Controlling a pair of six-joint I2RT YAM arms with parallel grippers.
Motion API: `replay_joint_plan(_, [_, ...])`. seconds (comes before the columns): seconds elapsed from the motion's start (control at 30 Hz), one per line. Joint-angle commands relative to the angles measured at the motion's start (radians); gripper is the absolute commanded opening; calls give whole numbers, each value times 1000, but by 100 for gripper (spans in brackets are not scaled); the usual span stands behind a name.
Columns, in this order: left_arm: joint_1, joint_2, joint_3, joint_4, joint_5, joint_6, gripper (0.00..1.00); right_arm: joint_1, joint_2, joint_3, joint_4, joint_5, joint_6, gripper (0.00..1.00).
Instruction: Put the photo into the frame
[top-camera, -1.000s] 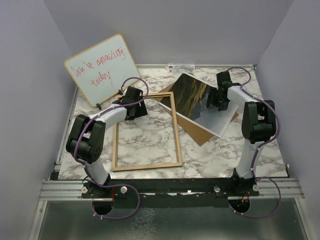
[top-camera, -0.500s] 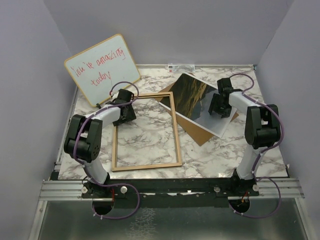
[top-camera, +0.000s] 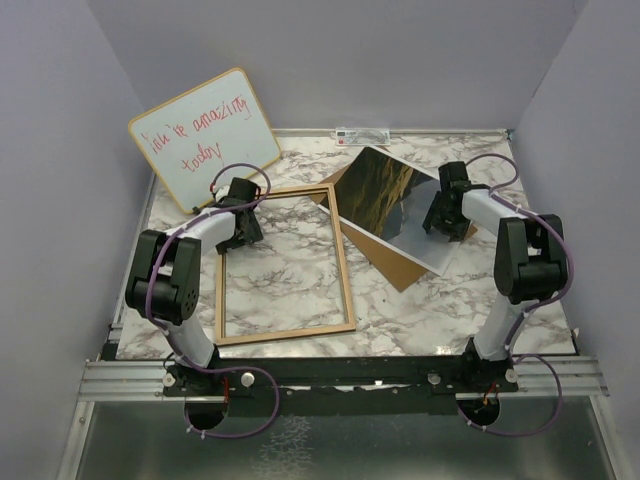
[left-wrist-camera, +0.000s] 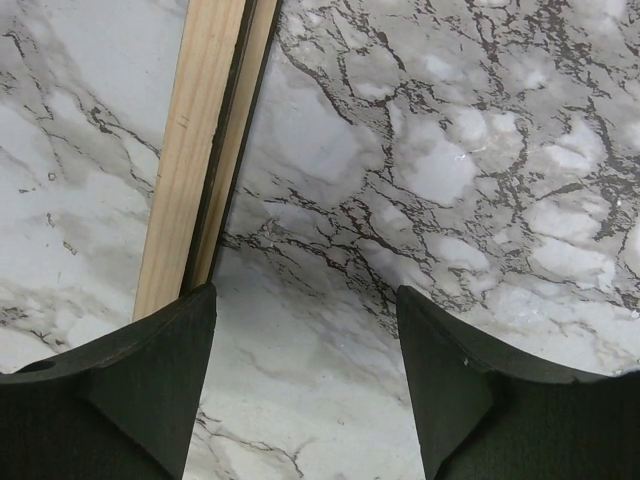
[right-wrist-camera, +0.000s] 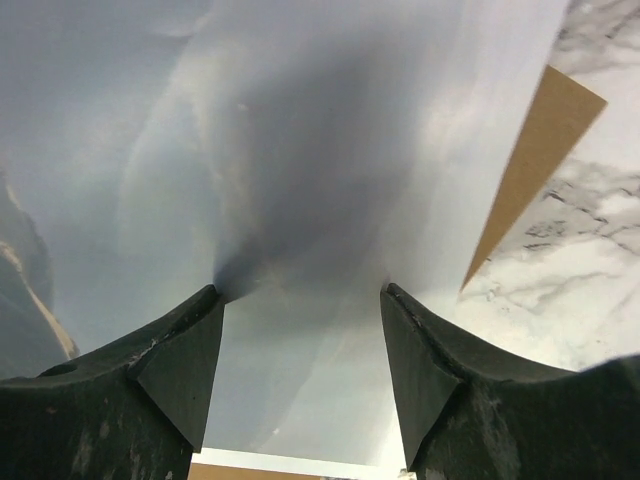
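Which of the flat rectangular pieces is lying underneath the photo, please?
The plain brown board, its corners peeking out past the photo; the wooden frame lies to their left, and the whiteboard stands apart at the back.

A robotics lab cell: plain lilac walls (top-camera: 400, 60) box in a marble-look counter (top-camera: 450, 300), the left arm (top-camera: 170, 275) and right arm (top-camera: 525, 265) bolted to a near aluminium rail (top-camera: 350, 378).

you can count one frame (top-camera: 285, 333), one photo (top-camera: 385, 195), one brown board (top-camera: 400, 272), one whiteboard (top-camera: 205, 135) carrying two lines of red handwriting, one small white strip (top-camera: 362, 132) and one marble table (top-camera: 420, 310). arms number two, the left arm (top-camera: 165, 270) and the right arm (top-camera: 528, 255); each ends in one gripper, the left gripper (left-wrist-camera: 305, 295) and the right gripper (right-wrist-camera: 300, 292), with two fingers apiece.
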Motion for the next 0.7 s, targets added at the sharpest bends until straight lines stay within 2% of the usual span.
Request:
replay_joint_plan(0.0, [7, -31, 41, -59, -26, 31, 73, -36, 22, -76, -88, 89, 34, 63])
replay_joint_plan(0.23, [-14, -44, 139, 0, 204, 38, 76, -40, -32, -62, -57, 57, 24, 62])
replay_joint_plan(0.4, [-90, 19, 217, 86, 349, -15, 80, -39, -93, -17, -49, -16, 1, 61])
replay_joint_plan(0.67, [-146, 210, 314, 229, 386, -98, 86, -24, -149, -2, -7, -196, -57, 61])
